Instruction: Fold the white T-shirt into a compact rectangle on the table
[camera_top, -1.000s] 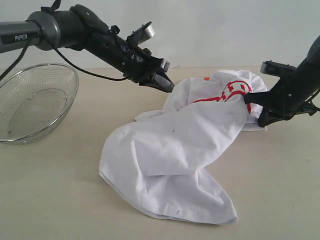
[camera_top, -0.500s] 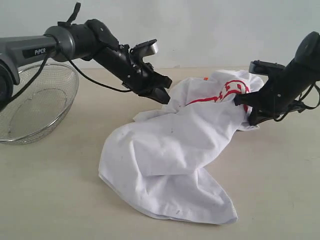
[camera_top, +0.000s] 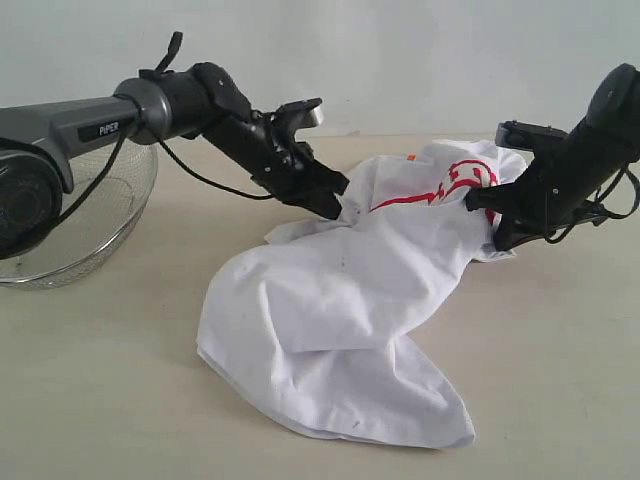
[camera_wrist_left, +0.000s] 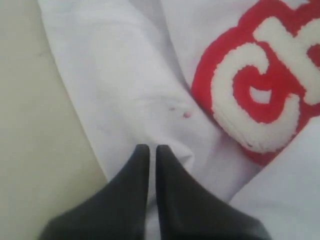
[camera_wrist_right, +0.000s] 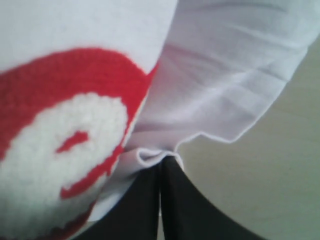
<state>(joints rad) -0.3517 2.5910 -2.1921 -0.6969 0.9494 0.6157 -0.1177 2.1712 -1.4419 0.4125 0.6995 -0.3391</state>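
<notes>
While the near corner of the shirt (camera_top: 340, 330) is lying slack at the bottom centre of the frame, flat on the table (camera_top: 100, 400), nothing is tensioning it, so it is sagging into loose, overlapping flaps. Farther up, the cloth is rising into a rumpled ridge running toward the upper right, because my two grippers are working at its far end.

My left gripper (camera_top: 337, 205), reaching in from the upper left, is resting its tips on the shirt's white edge at centre frame. Its jaws are pressed together, and I cannot tell whether any cloth is caught between them. My right gripper (camera_top: 480, 200), coming in from the right edge, is clamped on a small fold of hem just beside the red band (camera_top: 455, 185). That pinch is holding this part of the shirt up off the table.

I am judging that both holds are meant to pull the bundle apart and spread it flat, since no fold can be squared while it is bunched like this. The task is barely begun.

Beyond the band, the orange tag (camera_top: 411, 157) is peeking out at the top of the heap, marking the collar. At the far left, the bowl (camera_top: 70, 215) is sitting well apart from the shirt, out of my way.
</notes>
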